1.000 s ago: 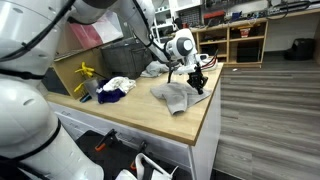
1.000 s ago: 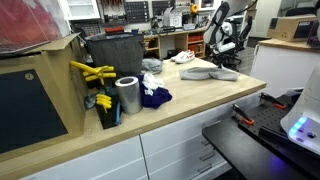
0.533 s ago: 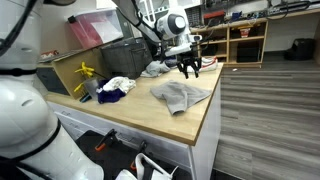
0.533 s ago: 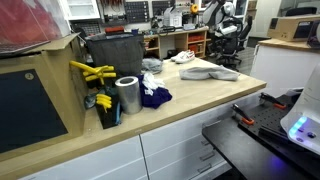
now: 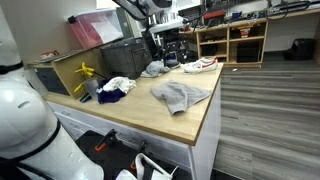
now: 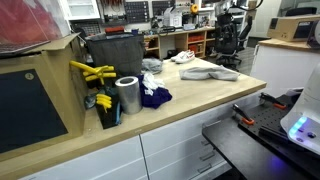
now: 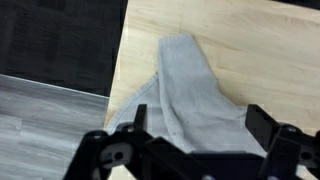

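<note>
The gripper hangs high above the wooden table. Its two dark fingers are spread wide at the bottom edge of the wrist view, with nothing between them. In an exterior view, it sits in the upper middle of the frame, well clear of the surface.

The grey cloth lies crumpled on the table near its front edge, a long fold running up the centre of the wrist view. In both exterior views it sits flat and alone, well apart from the blue and white rags.

Working this cloth well likely calls for centring over the raised fold rather than a flat patch. Dropping straight down and keeping off the table edge at the left of the wrist view should also help.
</note>
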Available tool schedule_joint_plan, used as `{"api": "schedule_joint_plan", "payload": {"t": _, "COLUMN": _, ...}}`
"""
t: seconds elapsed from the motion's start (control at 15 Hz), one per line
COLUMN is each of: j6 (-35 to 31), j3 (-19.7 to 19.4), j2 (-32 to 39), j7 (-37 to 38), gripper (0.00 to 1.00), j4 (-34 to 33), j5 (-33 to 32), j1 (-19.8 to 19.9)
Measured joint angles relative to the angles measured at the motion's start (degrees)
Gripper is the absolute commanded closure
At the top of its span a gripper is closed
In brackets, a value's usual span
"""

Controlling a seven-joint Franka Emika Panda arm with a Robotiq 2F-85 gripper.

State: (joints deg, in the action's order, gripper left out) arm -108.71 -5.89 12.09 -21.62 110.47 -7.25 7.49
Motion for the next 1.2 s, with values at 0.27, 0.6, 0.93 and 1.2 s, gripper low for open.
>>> {"api": "schedule_joint_plan", "payload": {"t": 0.27, "j6": 2.84, "j3": -0.07, "j2": -2.01, "j7": -4.2, "gripper": 0.0, "j4": 2.53, "j5": -0.02, "j1": 1.13}}
{"api": "schedule_joint_plan", "payload": {"t": 0.6, "j6": 2.79, "j3": 0.0, "j2": -1.77, "j7": -4.15, "gripper": 0.0, "j4": 2.5, "j5": -0.02, "j1": 1.06}}
{"api": "schedule_joint_plan", "payload": {"t": 0.93, "j6": 2.79, "j3": 0.0, "j2": -1.77, "j7": -4.15, "gripper": 0.0, "j4": 2.5, "j5": -0.02, "j1": 1.06}}
{"api": "schedule_joint_plan", "payload": {"t": 1.2, "j6": 2.79, "j3": 0.0, "j2": -1.77, "j7": -4.15, "gripper": 0.0, "j4": 2.5, "j5": -0.02, "j1": 1.06}}
